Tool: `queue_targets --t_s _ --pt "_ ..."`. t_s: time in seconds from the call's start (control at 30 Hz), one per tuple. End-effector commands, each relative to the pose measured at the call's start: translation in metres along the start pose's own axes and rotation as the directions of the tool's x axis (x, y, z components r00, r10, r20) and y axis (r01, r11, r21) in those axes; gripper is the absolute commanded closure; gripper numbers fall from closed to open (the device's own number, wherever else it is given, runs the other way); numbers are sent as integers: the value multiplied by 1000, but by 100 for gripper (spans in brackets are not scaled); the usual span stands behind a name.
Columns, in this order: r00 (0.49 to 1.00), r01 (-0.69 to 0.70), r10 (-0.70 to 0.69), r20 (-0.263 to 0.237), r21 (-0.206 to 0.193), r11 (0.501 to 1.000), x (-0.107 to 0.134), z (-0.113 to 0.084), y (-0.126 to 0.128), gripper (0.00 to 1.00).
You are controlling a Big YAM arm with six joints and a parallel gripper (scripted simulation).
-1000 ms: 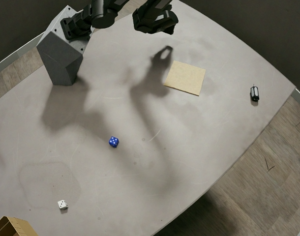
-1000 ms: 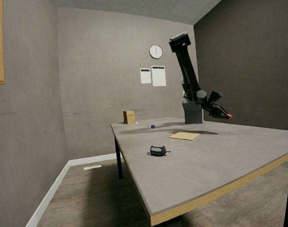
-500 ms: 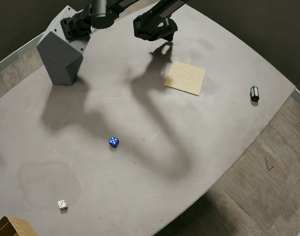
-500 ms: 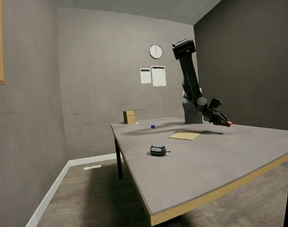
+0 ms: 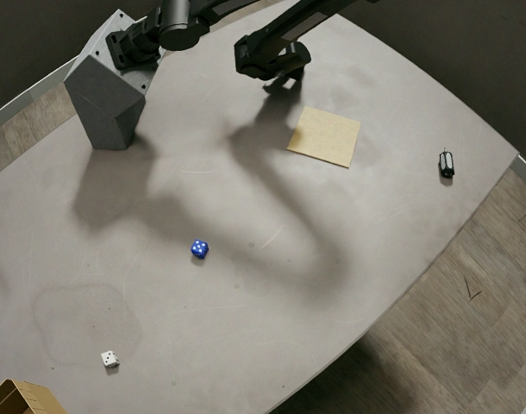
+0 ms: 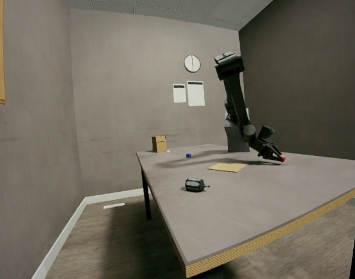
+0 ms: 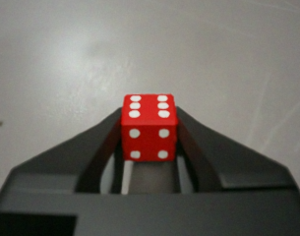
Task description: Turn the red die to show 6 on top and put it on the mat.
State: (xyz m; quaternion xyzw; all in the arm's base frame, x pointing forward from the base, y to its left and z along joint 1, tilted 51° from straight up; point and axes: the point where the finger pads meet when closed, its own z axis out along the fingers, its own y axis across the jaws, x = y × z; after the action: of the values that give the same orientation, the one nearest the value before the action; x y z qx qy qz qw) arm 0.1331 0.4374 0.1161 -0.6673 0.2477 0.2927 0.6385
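Observation:
My gripper (image 6: 276,156) (image 7: 149,116) is shut on the red die (image 6: 283,157) (image 7: 150,129) and holds it just above the table, beside the tan mat (image 5: 325,135) (image 6: 227,167) and off it. In the wrist view the die shows a four face toward the camera and a six face on the side above it. In the top view the gripper (image 5: 294,73) hides the die. The blue die (image 5: 199,248) (image 6: 188,155) sits flat at mid-table. The white die (image 5: 109,358) (image 6: 169,151) sits flat near the far corner.
The grey arm base (image 5: 104,111) (image 6: 236,140) stands at the table's back. A small black device (image 5: 446,164) (image 6: 194,184) lies near one table edge. A cardboard box (image 5: 14,396) (image 6: 159,143) stands at the corner by the white die.

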Motion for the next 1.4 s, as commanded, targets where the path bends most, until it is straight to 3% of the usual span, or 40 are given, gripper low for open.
queue_targets --t_s 0.0,1.37 --pt "1000 6 -6 7 18 1000 -1 -1 -8 80" --pt "1000 4 -4 3 16 1000 3 -1 -7 80"
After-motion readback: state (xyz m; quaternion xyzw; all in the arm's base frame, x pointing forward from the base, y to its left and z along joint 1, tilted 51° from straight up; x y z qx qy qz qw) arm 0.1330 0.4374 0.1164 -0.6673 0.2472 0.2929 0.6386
